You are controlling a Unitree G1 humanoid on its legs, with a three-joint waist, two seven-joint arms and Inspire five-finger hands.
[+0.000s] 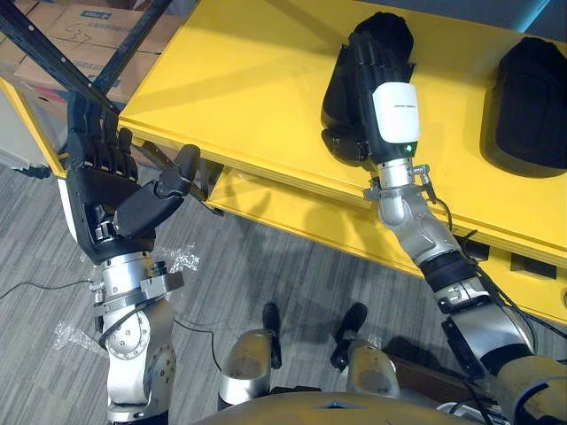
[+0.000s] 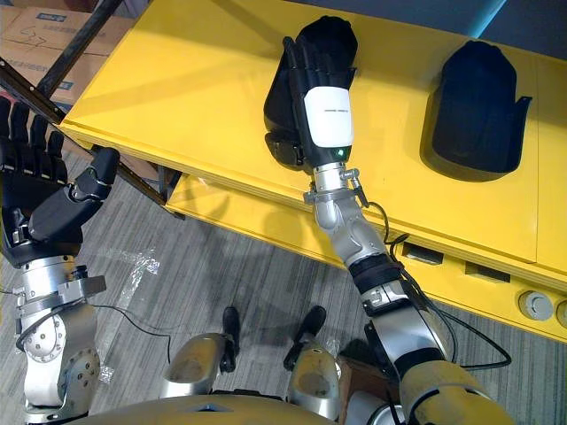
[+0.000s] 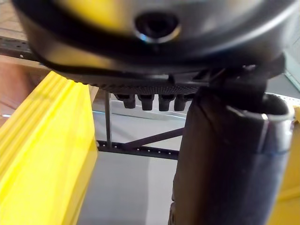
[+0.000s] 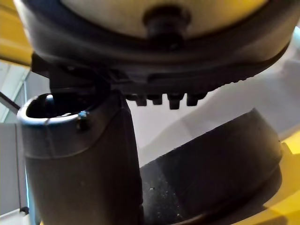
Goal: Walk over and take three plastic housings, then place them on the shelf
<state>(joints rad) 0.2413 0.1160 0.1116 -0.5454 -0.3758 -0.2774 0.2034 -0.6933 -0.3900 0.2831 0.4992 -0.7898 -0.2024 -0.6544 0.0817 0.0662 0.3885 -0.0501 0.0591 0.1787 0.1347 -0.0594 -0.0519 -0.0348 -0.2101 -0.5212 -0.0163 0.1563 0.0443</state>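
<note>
One housing [image 2: 275, 102] beneath right hand [image 2: 324, 78]

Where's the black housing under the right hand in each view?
Left eye view: upper centre, housing on the yellow table, under the right hand.
Right eye view: upper centre, left of the second housing.
Left wrist view: the left hand beside the table's yellow edge.
Right wrist view: dark curved shell past the right hand's fingers.
Shared landmark: the yellow table.
</note>
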